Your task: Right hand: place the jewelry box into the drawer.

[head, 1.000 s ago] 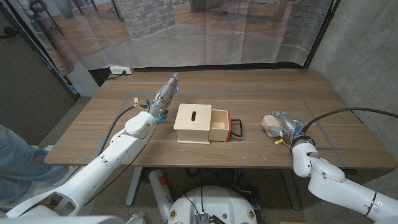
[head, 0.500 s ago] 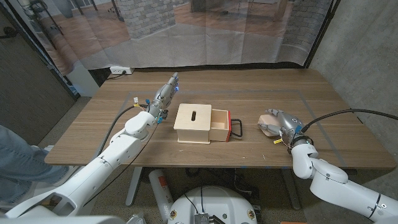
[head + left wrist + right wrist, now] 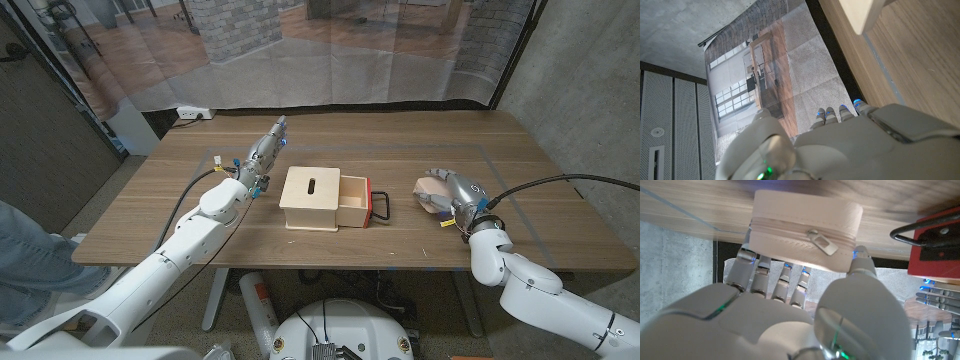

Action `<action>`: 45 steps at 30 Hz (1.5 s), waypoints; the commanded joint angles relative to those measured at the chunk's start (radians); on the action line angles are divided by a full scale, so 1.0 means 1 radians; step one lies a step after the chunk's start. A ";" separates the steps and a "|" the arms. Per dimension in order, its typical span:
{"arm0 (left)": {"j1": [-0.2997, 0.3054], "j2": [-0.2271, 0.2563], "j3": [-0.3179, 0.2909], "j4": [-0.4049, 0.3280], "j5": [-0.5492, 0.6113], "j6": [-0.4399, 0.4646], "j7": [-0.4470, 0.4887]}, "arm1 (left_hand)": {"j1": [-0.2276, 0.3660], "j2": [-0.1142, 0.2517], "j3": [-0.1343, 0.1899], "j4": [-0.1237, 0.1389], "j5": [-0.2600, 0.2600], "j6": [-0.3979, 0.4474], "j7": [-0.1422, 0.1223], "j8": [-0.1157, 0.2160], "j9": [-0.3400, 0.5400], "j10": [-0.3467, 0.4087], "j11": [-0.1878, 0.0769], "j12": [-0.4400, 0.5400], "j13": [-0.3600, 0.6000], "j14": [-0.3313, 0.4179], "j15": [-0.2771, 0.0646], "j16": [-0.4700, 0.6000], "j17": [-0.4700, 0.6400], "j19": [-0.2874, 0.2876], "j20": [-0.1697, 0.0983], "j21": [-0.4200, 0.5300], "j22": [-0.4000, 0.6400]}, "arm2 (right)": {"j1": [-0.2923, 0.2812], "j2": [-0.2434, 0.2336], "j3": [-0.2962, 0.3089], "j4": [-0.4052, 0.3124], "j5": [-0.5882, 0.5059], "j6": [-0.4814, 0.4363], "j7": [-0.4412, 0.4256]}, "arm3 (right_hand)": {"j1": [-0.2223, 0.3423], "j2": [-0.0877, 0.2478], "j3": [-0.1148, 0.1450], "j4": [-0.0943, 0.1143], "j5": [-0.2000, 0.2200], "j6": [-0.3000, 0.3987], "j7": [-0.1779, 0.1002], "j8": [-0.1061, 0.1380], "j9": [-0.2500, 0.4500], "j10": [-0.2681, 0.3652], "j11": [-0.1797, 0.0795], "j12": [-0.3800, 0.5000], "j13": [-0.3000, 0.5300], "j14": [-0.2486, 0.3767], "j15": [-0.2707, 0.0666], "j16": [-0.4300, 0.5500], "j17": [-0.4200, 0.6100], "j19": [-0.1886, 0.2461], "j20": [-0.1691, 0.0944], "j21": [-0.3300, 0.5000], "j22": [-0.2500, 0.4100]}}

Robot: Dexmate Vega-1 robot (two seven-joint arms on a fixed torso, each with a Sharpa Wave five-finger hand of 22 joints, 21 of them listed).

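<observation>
Right hand around jewelry box

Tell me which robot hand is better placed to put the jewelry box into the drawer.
The right robot hand: it already grips the jewelry box, on the open drawer's side. The left robot hand holds nothing, beyond the wooden box's closed side.

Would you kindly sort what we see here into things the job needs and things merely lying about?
Needed:
- pale pink zippered jewelry box, held by the right hand
- light wooden box with its open drawer and red front with a black handle

Lying about:
- left hand, holding nothing
- white power strip behind the wooden table
</observation>
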 commanded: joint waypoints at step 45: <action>0.007 0.022 -0.023 -0.032 0.007 -0.009 0.005 | 0.011 0.007 -0.008 0.001 -0.004 0.004 0.002 0.000 0.005 -0.004 0.004 0.002 0.004 -0.043 -0.001 0.000 0.005 -0.116 -0.002 0.003 0.005 | -0.071 0.066 0.114 -0.057 0.027 0.334 0.011 | 0.193 0.166 0.015 0.015 -0.065 0.090 0.016 0.031 0.021 0.078 0.001 0.046 0.019 0.190 -0.265 -0.003 0.032 0.216 -0.236 0.003 0.004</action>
